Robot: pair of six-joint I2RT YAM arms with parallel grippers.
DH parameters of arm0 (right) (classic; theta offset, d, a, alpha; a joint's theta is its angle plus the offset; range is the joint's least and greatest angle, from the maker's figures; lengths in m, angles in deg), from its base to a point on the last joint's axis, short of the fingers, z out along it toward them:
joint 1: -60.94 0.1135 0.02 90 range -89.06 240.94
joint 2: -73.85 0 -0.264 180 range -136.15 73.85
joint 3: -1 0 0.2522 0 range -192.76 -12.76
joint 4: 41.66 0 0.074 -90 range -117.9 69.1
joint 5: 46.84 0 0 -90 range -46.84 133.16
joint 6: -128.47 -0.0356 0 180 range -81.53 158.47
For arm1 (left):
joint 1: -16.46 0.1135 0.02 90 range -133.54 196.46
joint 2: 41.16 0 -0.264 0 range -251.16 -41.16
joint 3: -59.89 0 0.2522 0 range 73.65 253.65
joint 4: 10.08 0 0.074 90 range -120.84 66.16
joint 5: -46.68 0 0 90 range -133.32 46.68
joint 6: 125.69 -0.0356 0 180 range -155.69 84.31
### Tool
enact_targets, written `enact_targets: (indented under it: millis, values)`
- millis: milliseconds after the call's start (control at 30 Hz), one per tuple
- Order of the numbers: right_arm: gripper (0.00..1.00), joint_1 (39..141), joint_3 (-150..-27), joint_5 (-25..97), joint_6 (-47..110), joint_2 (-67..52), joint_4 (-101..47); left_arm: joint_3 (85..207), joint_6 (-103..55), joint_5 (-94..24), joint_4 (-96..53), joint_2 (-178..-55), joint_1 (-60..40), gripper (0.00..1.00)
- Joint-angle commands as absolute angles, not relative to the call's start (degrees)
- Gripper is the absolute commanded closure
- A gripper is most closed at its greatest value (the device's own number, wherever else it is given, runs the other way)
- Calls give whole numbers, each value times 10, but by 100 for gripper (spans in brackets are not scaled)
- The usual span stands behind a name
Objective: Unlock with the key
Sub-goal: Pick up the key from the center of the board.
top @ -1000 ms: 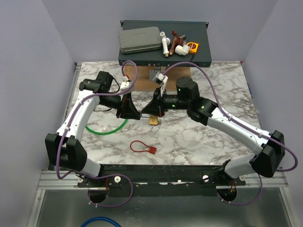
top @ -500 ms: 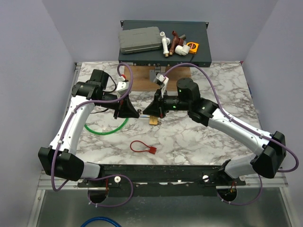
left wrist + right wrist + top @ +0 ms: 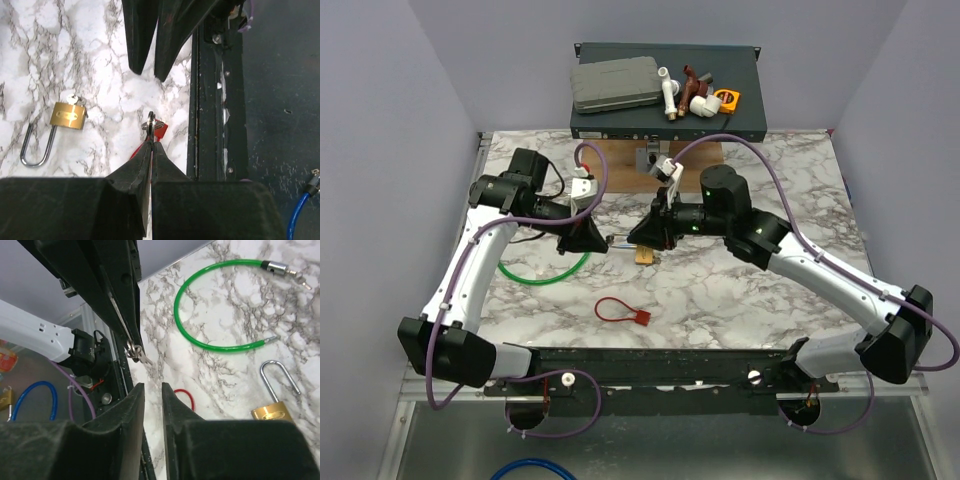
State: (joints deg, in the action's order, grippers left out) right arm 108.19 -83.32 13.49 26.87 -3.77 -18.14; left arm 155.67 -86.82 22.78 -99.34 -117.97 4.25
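Key handover or regrasp, judged as the step in hand ahead of insertion.

- Key [image 3: 151, 121]: a small key on its ring is being held clear of the table [image 3: 750, 180], between the two grippers and near the padlock.
- Left gripper [image 3: 151, 145]: the jaws are being kept clenched on the key, with the ring showing just past the tips. The arm is being held bent at the elbow, with the wrist pointing in toward the table's middle.
- Right gripper [image 3: 152, 386]: the jaws are being held slightly parted, with nothing between them. The tips are being pointed at the left gripper's tips, just short of the key. The arm is being reached in from the right, with the wrist roughly level.
- Padlock [image 3: 66, 115]: the brass body is lying flat on the table below the two grippers, untouched. Its shackle is open.
- Red tie [image 3: 642, 317]: it is lying nearer the arm bases, apart from the work.
- Next move, as judged: the right jaws are to be closed on the key and the left jaws opened. The padlock body will probably need steadying by the free left jaws while the key is being entered.
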Motion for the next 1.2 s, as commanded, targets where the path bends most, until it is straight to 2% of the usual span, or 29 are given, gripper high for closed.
enact_targets:
  millis: [0, 100, 233, 933, 1033, 1167]
  values:
    - [72, 1083, -857, 134, 277, -23, -184, 1567, -853, 165, -980, -1161, 21, 100]
    - [65, 1083, -869, 105, 268, -39, -198, 1566, -843, 138, -974, -1159, 1, 100]
    - [61, 1082, -866, 79, 255, -60, -224, 1566, -833, 112, -969, -1154, -15, 100]
    - [59, 1083, -856, 63, 273, -101, -222, 1594, -813, 93, -976, -1169, -41, 100]
    - [67, 1083, -855, 58, 275, -102, -222, 1598, -811, 91, -977, -1171, -43, 100]
    - [90, 1083, -852, 58, 276, -102, -220, 1605, -810, 89, -981, -1175, -44, 100]
